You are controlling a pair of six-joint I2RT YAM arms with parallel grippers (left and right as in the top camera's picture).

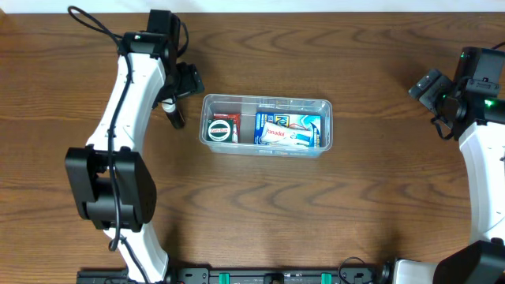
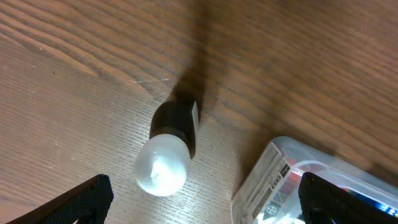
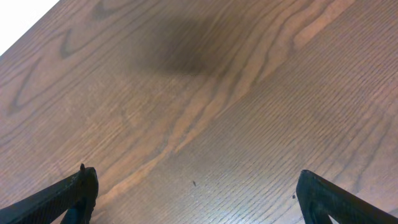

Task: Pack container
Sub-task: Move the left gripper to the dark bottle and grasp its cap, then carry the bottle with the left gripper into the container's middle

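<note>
Wood table (image 1: 316, 205), left tool (image 2: 205, 199) spread wide, empty, above small bottle (image 2: 166, 149).

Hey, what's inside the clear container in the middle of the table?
The container holds a blue and white box on its right side and a square green box with a round white label partly over a red packet on its left. Anything beneath them is hidden.

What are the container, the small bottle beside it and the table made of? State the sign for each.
Container: clear glossy plastic, seemingly; contents show through its walls. Small bottle: dark body, smooth matte white cap, probably plastic. Table: brown wood grain, wood or veneer.
</note>
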